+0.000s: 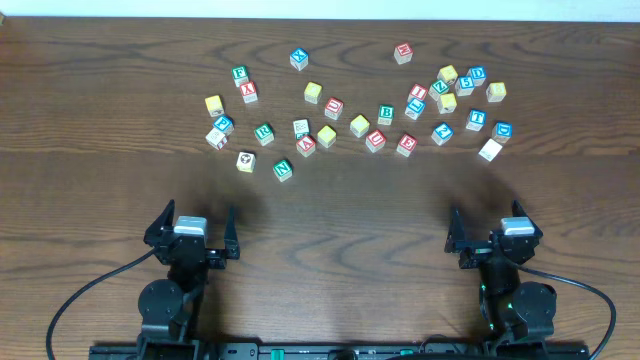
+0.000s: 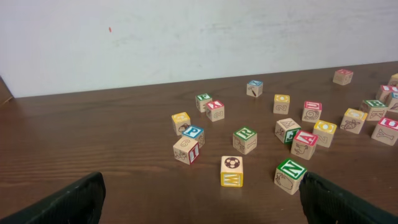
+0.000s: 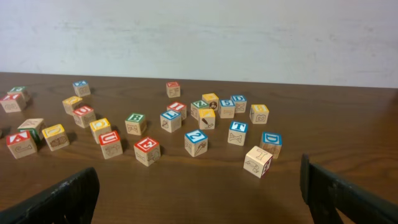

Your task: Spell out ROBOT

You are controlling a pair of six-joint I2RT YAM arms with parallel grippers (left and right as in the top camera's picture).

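Note:
Several wooden letter blocks lie scattered across the far half of the table. A green R block (image 1: 264,133) sits left of centre and also shows in the left wrist view (image 2: 245,139). A green B block (image 1: 385,114) (image 3: 135,123) and a blue T block (image 1: 476,119) (image 3: 237,132) lie to the right. I cannot pick out an O block for certain. My left gripper (image 1: 196,232) (image 2: 202,199) is open and empty near the front edge. My right gripper (image 1: 485,232) (image 3: 199,193) is open and empty too, well short of the blocks.
Nearest the left gripper are a green N block (image 1: 283,169) (image 2: 290,175) and a yellow W block (image 1: 246,160) (image 2: 231,171). Nearest the right gripper is a pale block (image 1: 490,150) (image 3: 258,161). A white wall stands behind the table's far edge.

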